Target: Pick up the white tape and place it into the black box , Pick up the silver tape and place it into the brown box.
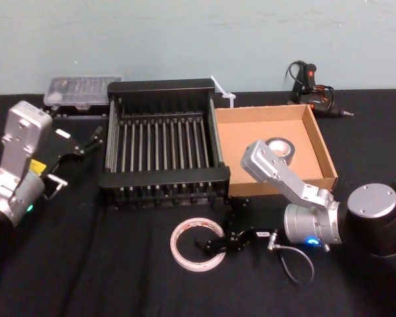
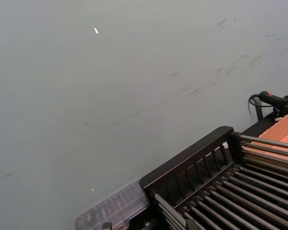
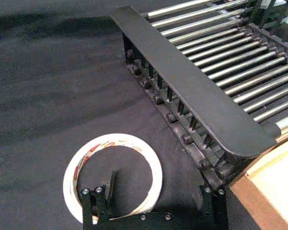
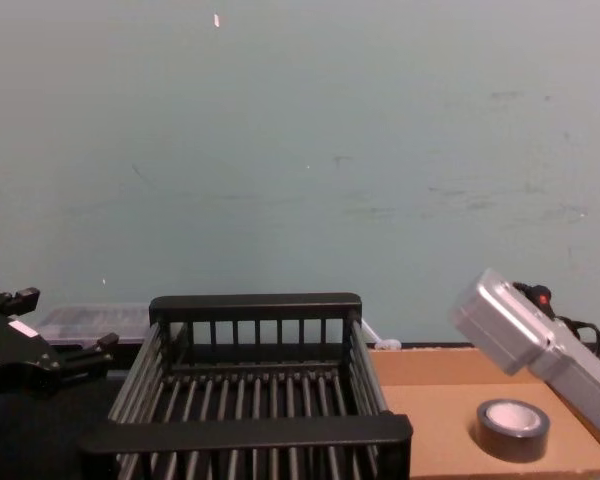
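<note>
Right gripper (image 1: 212, 246) astride white tape (image 1: 197, 243) rim

The black box (image 1: 162, 175) is seen as matt plastic with glossy metal rods; the brown box (image 1: 320, 148) as plain cardboard; the worktop (image 1: 86, 264) as matt black cloth.

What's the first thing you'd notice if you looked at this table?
Probably the right hand, low over the black tablecloth, open, with one finger inside the white tape and the other outside its rim. Just behind the tape stands the black box with nothing in it, and beside that the brown box, where the silver tape already lies. The left hand hangs open, left of the black box.
</note>
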